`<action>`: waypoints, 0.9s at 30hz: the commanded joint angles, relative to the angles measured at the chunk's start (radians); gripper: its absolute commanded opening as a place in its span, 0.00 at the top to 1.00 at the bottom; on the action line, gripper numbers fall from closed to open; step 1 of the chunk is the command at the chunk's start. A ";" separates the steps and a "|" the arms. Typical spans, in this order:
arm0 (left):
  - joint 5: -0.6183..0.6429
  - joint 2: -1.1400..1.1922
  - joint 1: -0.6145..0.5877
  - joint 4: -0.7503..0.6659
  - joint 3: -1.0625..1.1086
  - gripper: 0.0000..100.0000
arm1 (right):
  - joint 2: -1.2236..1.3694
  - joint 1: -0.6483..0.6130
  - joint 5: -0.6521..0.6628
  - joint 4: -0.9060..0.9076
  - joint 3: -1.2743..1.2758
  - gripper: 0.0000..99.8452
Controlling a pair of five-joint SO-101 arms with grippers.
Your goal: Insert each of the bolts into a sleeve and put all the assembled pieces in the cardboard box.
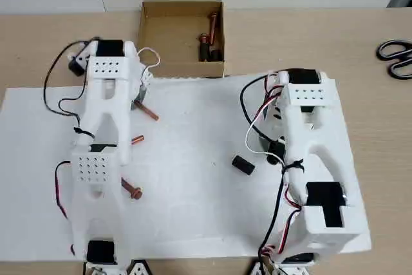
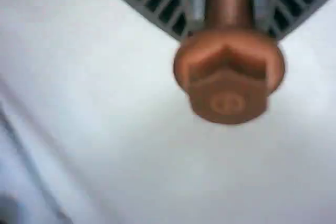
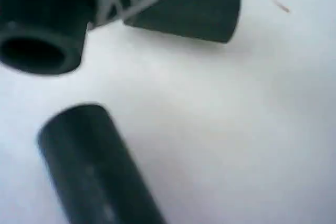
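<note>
Pinching a copper bolt [image 2: 229, 77] — shank cut off at the edge — the left pincer [image 2: 228, 1] hangs over the white sheet [image 2: 105, 129]. Right pincer [image 3: 68, 19] clamps a sleeve [image 3: 37, 51], far end hidden; two loose sleeves [image 3: 184, 9] lie nearby. Cardboard box [image 1: 168, 38] at twelve o'clock on the tabletop [image 1: 322, 37].

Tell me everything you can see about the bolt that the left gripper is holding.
The bolt looks like copper-coloured metal. It has a hexagonal head on a wider round flange, with a faint round mark stamped on the head's face. Its round shank runs up into the left gripper, which is shut on it from both sides. The head sticks out clear of the gripper, with nothing else seen touching it, over the white sheet. The view is too blurred to tell whether the shank is threaded.
</note>
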 commanded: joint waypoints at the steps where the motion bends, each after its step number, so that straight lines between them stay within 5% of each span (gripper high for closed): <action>1: -0.035 -0.152 0.035 0.028 -0.054 0.99 | -0.134 0.002 0.025 0.013 -0.048 1.00; 19: -0.249 -0.497 0.057 0.028 -0.053 0.99 | -0.483 -0.008 0.224 0.021 -0.040 1.00; 27: -0.338 -0.761 0.241 0.026 0.097 0.99 | -0.728 -0.153 0.307 0.010 0.150 1.00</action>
